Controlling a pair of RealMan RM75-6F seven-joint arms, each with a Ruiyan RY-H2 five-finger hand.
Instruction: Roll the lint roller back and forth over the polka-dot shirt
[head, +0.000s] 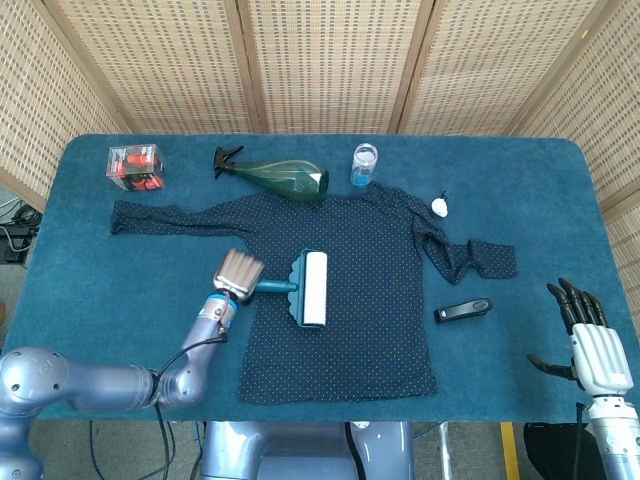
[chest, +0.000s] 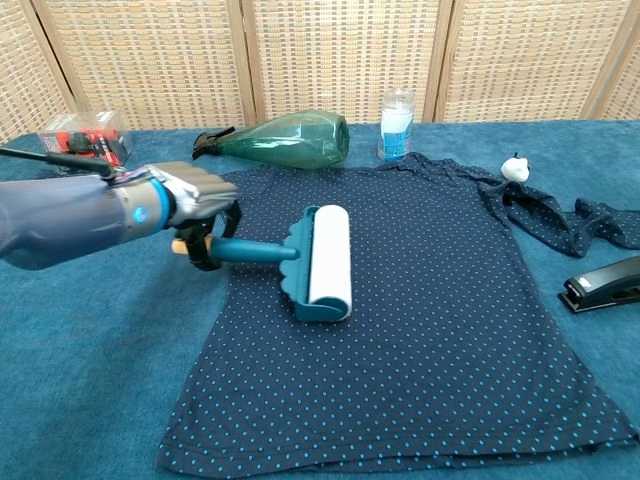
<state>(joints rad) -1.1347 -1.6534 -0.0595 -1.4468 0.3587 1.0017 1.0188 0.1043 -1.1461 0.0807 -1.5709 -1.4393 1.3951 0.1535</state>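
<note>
The left hand grips the handle of the one lint roller, whose white roll lies on the polka-dot shirt, just right of this hand. Beyond the hand are one green spray bottle, one clear bottle and one red box. Well to the right lies one black stapler. The right hand is empty, its fingers apart.
</note>
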